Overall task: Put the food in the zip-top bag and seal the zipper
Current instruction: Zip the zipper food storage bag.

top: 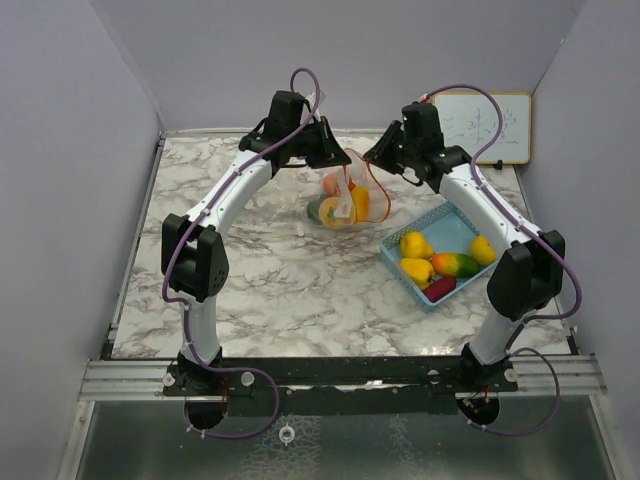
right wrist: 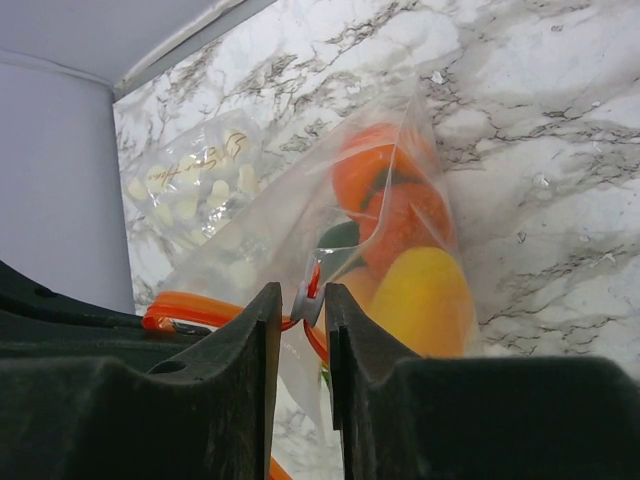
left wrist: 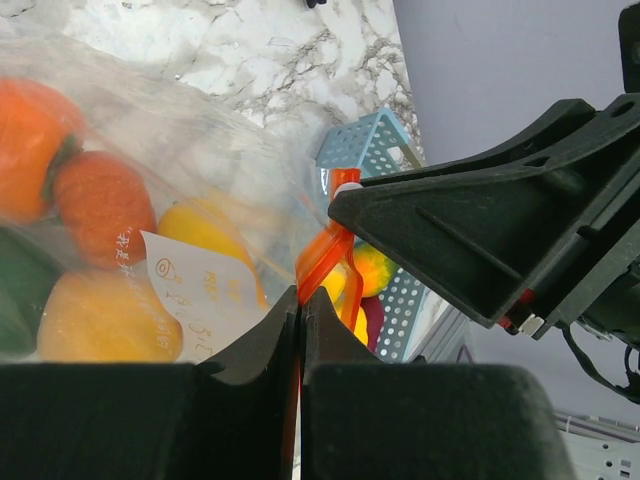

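Observation:
The clear zip-top bag (top: 345, 195) with an orange zipper hangs between both grippers above the table's middle. It holds several toy foods: orange (left wrist: 25, 140), red-orange (left wrist: 100, 205), yellow (left wrist: 100, 315) and green (left wrist: 15, 290). My left gripper (top: 338, 153) is shut on the orange zipper strip (left wrist: 322, 255) at the bag's top. My right gripper (top: 377, 160) is closing on the white zipper slider (right wrist: 305, 300). More food lies in the light blue basket (top: 450, 228): yellow pieces (top: 415, 243), an orange-green one (top: 455, 264) and a dark red one (top: 440, 288).
The basket sits right of centre, near the right arm's elbow. A small whiteboard (top: 485, 125) leans on the back right wall. Grey walls close in the marble table (top: 260, 270) on three sides.

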